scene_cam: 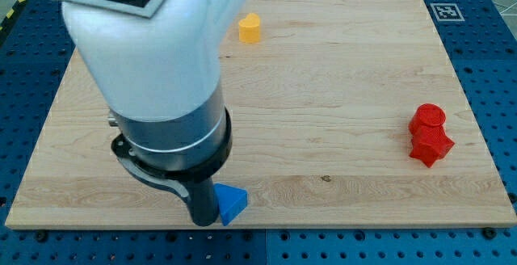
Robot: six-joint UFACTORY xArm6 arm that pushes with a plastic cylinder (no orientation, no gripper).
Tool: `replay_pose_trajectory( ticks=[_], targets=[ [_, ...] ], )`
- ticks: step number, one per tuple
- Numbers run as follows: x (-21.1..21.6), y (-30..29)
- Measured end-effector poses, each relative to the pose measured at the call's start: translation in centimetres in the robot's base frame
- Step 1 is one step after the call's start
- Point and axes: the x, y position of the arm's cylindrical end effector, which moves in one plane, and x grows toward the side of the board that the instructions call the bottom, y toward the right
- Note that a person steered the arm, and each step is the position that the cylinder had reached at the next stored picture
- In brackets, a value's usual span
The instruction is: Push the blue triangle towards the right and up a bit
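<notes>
The blue triangle [231, 204] lies near the view's bottom edge of the wooden board [323, 111], left of centre. My dark rod comes down just to its left, and my tip [203, 221] touches or nearly touches the triangle's left side. The arm's large white and black body [153, 71] fills the view's upper left and hides the board behind it.
A yellow block [250, 28] sits near the view's top, left of centre. Two red blocks [429, 135] stand together at the view's right, one above the other. The board's bottom edge runs just below the blue triangle. A marker tag [445, 11] lies off the top right corner.
</notes>
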Motion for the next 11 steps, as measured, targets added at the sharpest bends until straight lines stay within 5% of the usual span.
replay_pose_trajectory(
  ticks=[4,9,11],
  targets=[
    [-4.1,13.3],
    [-6.1,9.6],
    [0.0,5.3]
  ],
)
